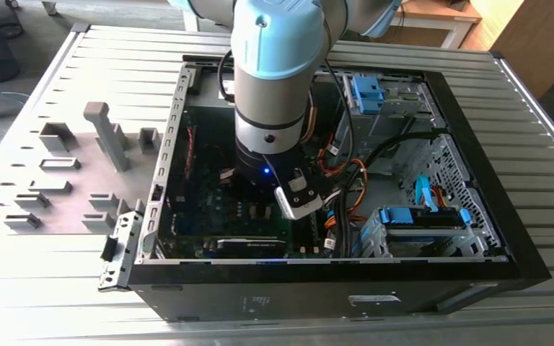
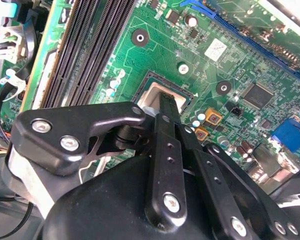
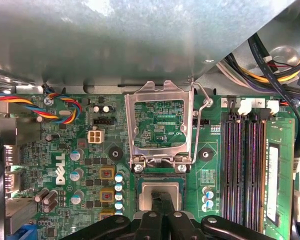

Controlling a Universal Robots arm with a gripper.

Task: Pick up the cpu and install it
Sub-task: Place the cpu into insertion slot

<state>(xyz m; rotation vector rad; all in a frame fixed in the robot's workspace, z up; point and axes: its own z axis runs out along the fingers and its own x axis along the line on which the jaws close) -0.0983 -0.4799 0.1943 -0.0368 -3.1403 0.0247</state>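
Note:
The cpu (image 3: 146, 192) is a small silvery square lying flat in the motherboard socket (image 3: 160, 176); in the second wrist view the cpu (image 2: 151, 96) sits inside the dark socket frame. My gripper (image 3: 160, 196) is straight over its middle, and its black fingers (image 2: 166, 107) are drawn together with the tips on or just above the metal top. Silver surface shows on both sides of the fingers. The socket's metal load plate (image 3: 157, 125) stands flipped open beside it. In the exterior view the arm (image 1: 267, 108) reaches down into the open computer case (image 1: 469, 144).
Black memory slots (image 3: 245, 165) run beside the socket, and a thin retention lever (image 3: 202, 125) stands next to the load plate. Cable bundles (image 3: 280, 65) and blue drive bays (image 1: 421, 216) crowd the case. Grey holder blocks (image 1: 66, 180) sit on a plate at the exterior view's left.

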